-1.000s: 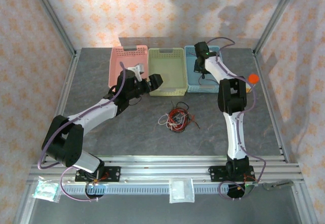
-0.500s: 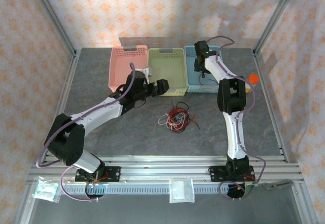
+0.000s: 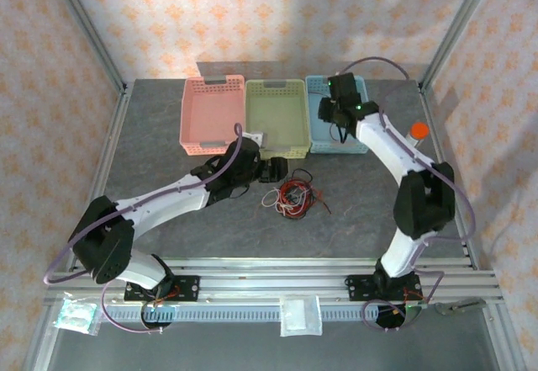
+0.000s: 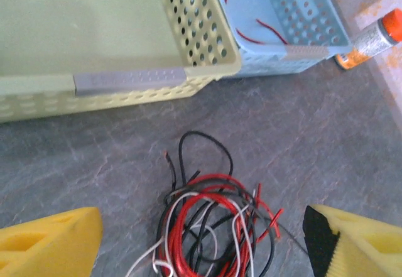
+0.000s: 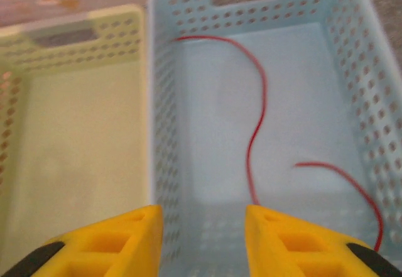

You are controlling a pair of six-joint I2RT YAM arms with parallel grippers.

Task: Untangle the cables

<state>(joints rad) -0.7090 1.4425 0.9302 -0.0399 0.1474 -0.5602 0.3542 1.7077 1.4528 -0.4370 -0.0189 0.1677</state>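
Observation:
The cables lie as a small tangle of red, black and white wires on the grey table in front of the baskets. In the left wrist view the tangle sits between my yellow fingertips, untouched. My left gripper hovers open just left of and above it. My right gripper hangs open over the blue basket, nothing between its fingers. Two loose red wires lie on that basket's floor.
Three baskets stand in a row at the back: pink, green and blue. An orange-capped tube lies right of the blue basket. Metal frame posts border the table.
My left gripper has moved from the green basket's front edge down and right to the tangle. The right arm's elbow has swung out to the right, its gripper staying over the blue basket.

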